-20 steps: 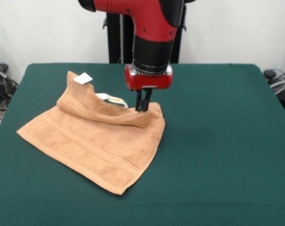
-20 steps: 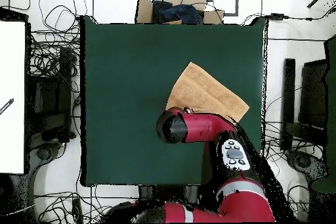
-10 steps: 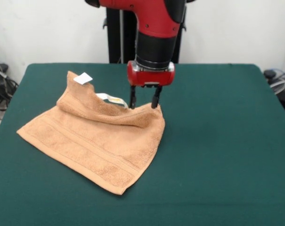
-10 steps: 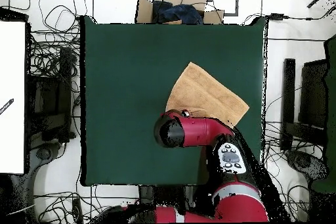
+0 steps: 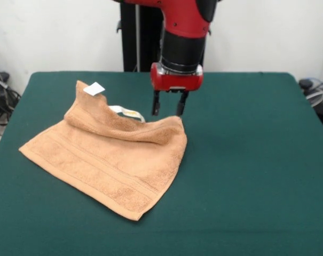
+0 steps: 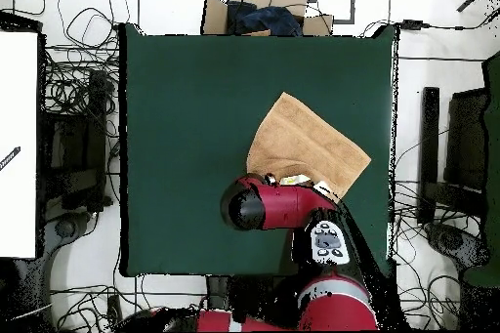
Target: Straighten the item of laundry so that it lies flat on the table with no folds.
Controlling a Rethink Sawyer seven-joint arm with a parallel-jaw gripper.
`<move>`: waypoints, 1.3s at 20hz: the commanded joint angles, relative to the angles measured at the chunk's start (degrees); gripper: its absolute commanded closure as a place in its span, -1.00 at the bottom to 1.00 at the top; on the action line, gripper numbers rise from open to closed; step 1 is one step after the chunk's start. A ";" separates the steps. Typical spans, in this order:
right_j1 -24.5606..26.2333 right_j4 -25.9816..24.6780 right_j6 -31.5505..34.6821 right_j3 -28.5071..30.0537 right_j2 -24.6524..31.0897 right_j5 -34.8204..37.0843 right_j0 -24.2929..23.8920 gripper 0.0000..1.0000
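1. Front view: the gripper hangs with jaws spread, empty, just above the towel, whose far edge is folded over by the tag; I'd grasp that flap and draw it toward the pedestal
2. Overhead view: the towel lies right of the table centre, so keep the pull low

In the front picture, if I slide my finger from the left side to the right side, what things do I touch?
Towel, with its white tag on the raised back corner → white loop → open end effector just above the towel's right corner → bare green table.
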 commanded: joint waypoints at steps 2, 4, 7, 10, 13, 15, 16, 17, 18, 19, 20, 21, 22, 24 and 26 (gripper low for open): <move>6.16 3.73 15.03 2.83 0.28 -6.56 0.14 -1.00; 9.32 4.05 14.76 1.47 1.06 -8.07 -0.44 -1.00; 15.90 4.25 13.90 -1.66 2.79 -11.49 -1.89 -1.00; 18.11 4.73 13.56 -2.07 3.55 -12.73 -2.70 -1.00; 17.88 5.62 13.43 -1.59 3.25 -13.56 -2.50 -1.00; 17.76 6.03 13.13 -1.63 3.14 -13.90 -2.31 -1.00; 17.54 6.04 13.09 -1.55 3.07 -13.97 -2.21 -1.00; 17.32 6.05 13.06 -1.46 2.99 -14.05 -2.11 -1.00; 17.28 6.07 13.19 -1.29 3.00 -14.33 -2.10 -1.00; 17.31 5.80 13.12 -1.25 3.01 -14.82 -2.10 -1.00; 17.37 5.88 13.39 -0.97 3.25 -15.12 -2.44 -1.00; 17.42 5.71 13.39 -0.91 3.37 -15.62 -2.59 1.00; 17.39 5.71 13.44 -0.89 3.28 -15.77 -2.53 1.00; 17.34 5.71 13.53 -0.85 3.11 -16.08 -2.41 1.00; 17.18 5.85 13.51 -0.85 2.77 -15.97 -2.13 1.00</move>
